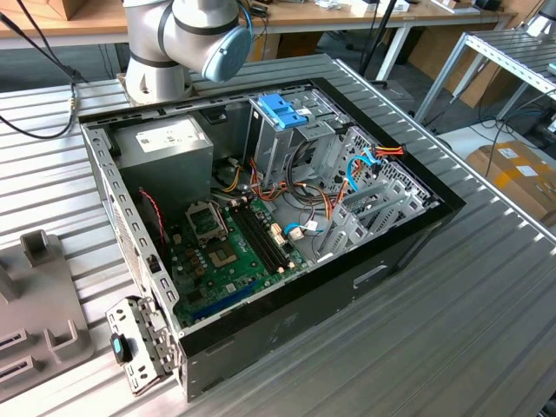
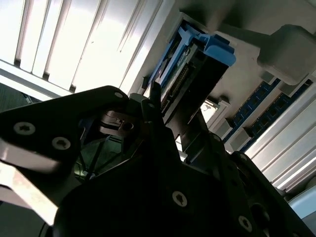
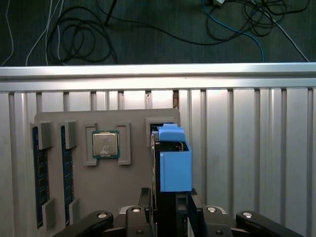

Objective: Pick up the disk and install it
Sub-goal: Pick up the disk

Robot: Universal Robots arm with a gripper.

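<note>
The disk (image 3: 175, 163) stands on edge between my gripper's (image 3: 169, 197) two dark fingers (image 3: 144, 196), its blue plastic side rail facing the first wrist camera. The fingers press on both flat sides, so the gripper is shut on the disk. In the second wrist view the disk (image 2: 195, 74) shows as a dark slab with a blue rail end, held in the gripper (image 2: 165, 111). Its far end lies over the slot of a grey holder plate (image 3: 98, 187); whether it still sits in that slot I cannot tell.
The holder plate carries a processor chip (image 3: 105, 144) and two memory sticks (image 3: 39, 173). The open computer case (image 1: 261, 217) lies on the ribbed metal table (image 1: 452, 313), with a metal drive cage topped by a blue latch (image 1: 282, 111) and a grey power-supply box (image 1: 165, 143). Cables lie on the floor beyond the table edge.
</note>
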